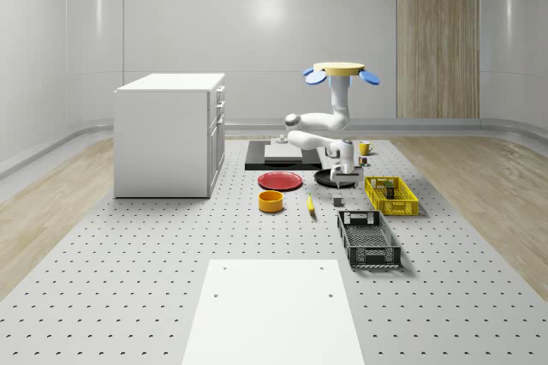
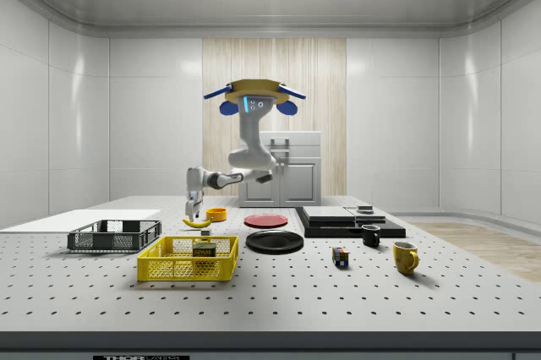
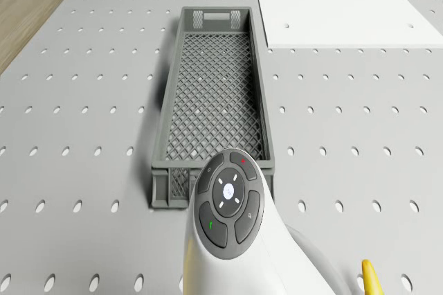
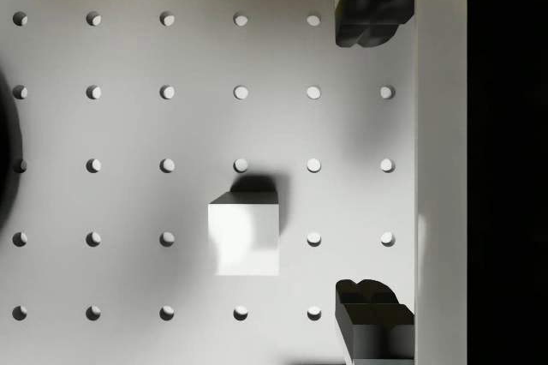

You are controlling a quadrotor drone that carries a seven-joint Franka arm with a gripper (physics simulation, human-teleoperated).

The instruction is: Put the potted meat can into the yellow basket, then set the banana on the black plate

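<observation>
Can (image 2: pixel 204 249) in yellow basket (image 2: pixel 173 269); hand (image 1: pixel 345 178) (open) w/ drone (image 1: pixel 341 72) hovering above.

Matt perforated counter (image 1: pixel 128 279) with plastic mesh baskets.
Yellow basket (image 2: pixel 187 259) and grey crate (image 3: pixel 211 101) look plastic; black plate (image 2: pixel 275 242) glossy.

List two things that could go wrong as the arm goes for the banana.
1. The open pincer hangs low by a small grey cube, not the banana; closing here might catch the wrong thing.
2. The drone hovers roughly over the black plate, close to the yellow basket; a low swing might clip the basket's wall.
</observation>
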